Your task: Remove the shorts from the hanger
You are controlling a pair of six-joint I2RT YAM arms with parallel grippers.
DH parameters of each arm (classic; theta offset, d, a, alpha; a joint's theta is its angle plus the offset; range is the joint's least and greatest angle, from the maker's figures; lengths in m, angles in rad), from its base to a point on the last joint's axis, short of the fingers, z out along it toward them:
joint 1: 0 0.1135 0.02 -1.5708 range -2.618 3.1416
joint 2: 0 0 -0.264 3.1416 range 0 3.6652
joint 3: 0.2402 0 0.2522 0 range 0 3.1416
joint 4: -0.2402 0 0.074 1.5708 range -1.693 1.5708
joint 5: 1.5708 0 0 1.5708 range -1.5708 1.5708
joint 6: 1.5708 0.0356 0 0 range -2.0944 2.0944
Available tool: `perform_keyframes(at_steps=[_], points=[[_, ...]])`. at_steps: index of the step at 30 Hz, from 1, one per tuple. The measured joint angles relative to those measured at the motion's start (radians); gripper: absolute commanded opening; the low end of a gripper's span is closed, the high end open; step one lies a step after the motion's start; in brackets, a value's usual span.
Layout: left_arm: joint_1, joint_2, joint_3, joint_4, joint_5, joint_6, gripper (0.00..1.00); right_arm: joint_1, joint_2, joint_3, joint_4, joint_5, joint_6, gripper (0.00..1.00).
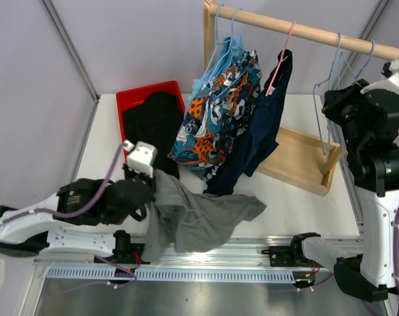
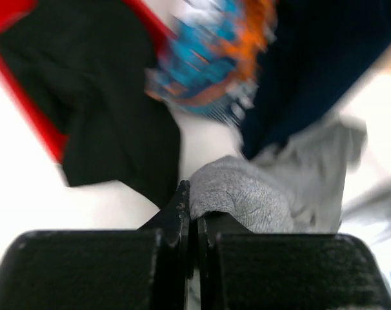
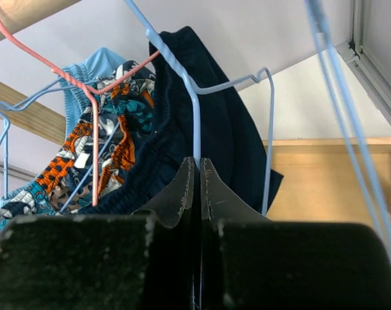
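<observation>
My left gripper (image 1: 147, 179) is shut on an edge of the grey shorts (image 1: 199, 217), which hang in the air from it, off any hanger; the wrist view shows the fold in the jaws (image 2: 247, 194). My right gripper (image 1: 328, 105) is raised by the rail and shut on the wire of an empty light blue hanger (image 3: 194, 123). The patterned shorts (image 1: 219, 112), the light blue shorts (image 1: 209, 72) and the navy shorts (image 1: 262, 131) on a pink hanger (image 3: 92, 129) hang from the wooden rail (image 1: 305, 29). The black shorts (image 1: 157, 122) lie in the red bin (image 1: 130, 95).
A wooden tray base (image 1: 298, 158) of the rack stands at the right under the rail. A second empty blue hanger (image 1: 364, 62) hangs near the right arm. A metal rail (image 1: 206, 263) runs along the near table edge.
</observation>
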Motion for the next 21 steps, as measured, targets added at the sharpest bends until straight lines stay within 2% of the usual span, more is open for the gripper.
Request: perform_keyframes(at_steps=[3, 6, 7, 8, 9, 15, 21], points=[[0.167, -0.032, 0.014, 0.071, 0.019, 0.139, 0.0, -0.011, -0.055, -0.048, 0.021, -0.015, 0.012, 0.0], [0.348, -0.028, 0.062, 0.155, 0.071, 0.287, 0.0, -0.013, -0.098, -0.084, 0.026, -0.029, 0.027, 0.58], [0.406, -0.018, 0.083, 0.182, 0.089, 0.33, 0.0, -0.013, -0.111, -0.095, 0.014, -0.033, 0.034, 0.84], [0.473, -0.006, 0.106, 0.21, 0.121, 0.369, 0.0, -0.013, -0.126, -0.107, 0.0, -0.037, 0.039, 0.95], [0.542, 0.01, 0.131, 0.237, 0.146, 0.404, 0.0, -0.013, -0.14, -0.119, -0.011, -0.039, 0.035, 0.99], [0.882, 0.182, 0.337, 0.341, 0.338, 0.527, 0.0, -0.013, -0.217, -0.187, -0.043, -0.043, 0.038, 0.99], [1.057, 0.515, 0.739, 0.396, 0.47, 0.575, 0.0, -0.013, -0.283, -0.257, -0.051, -0.049, 0.039, 0.99]])
